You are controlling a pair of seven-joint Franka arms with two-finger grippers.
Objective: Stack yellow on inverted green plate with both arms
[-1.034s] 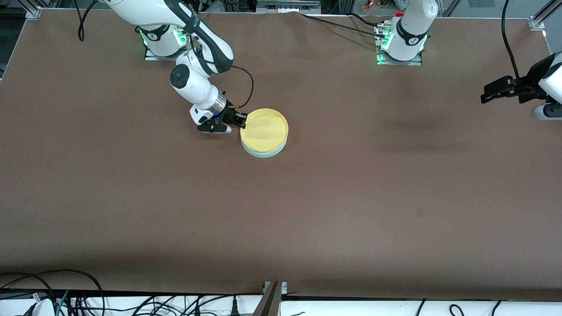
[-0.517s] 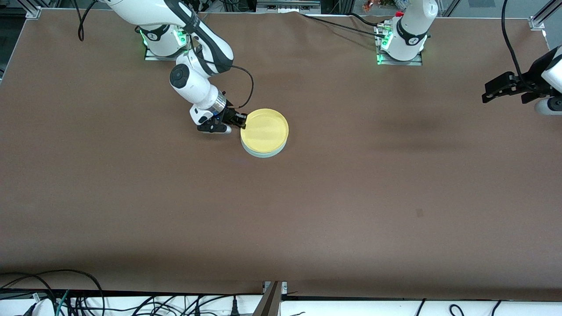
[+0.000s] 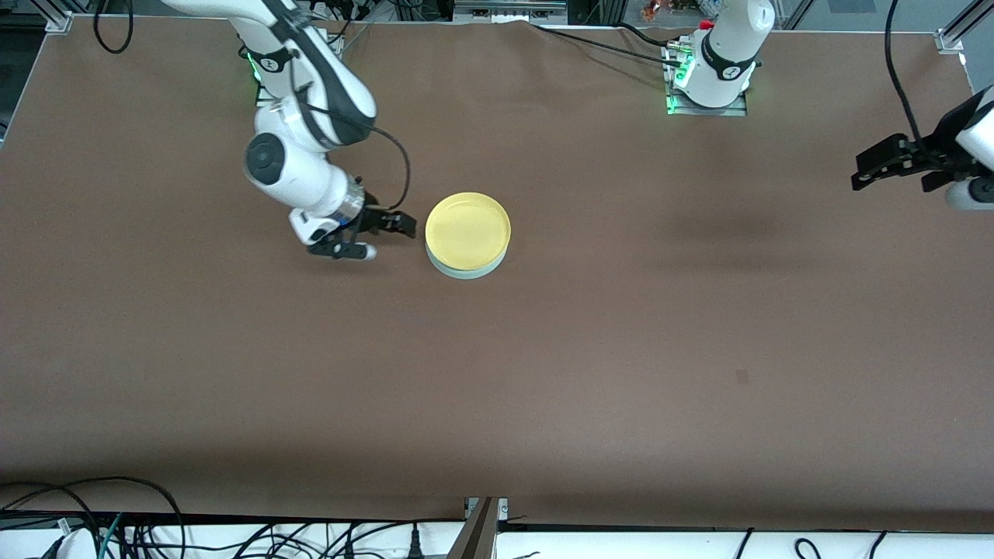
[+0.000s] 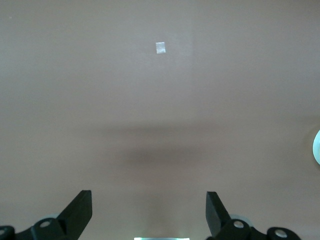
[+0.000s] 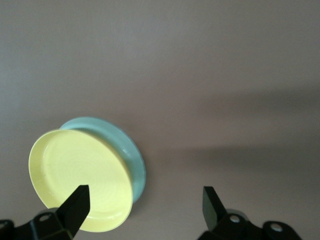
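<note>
The yellow plate rests right way up on the upside-down green plate, whose pale rim shows under it. Both appear in the right wrist view too, yellow plate over green plate. My right gripper is open beside the stack, toward the right arm's end of the table, a short gap away and holding nothing. In its own view the right gripper has its jaws wide apart. My left gripper waits open at the left arm's end of the table; its own view shows the left gripper over bare table.
The brown table spreads wide around the stack. A small pale square mark lies on the table under the left wrist. Cables run along the edge nearest the front camera.
My right gripper let go of the yellow plate's rim, opened, and drew back from the stack toward the right arm's end of the table. The plates stayed put.
</note>
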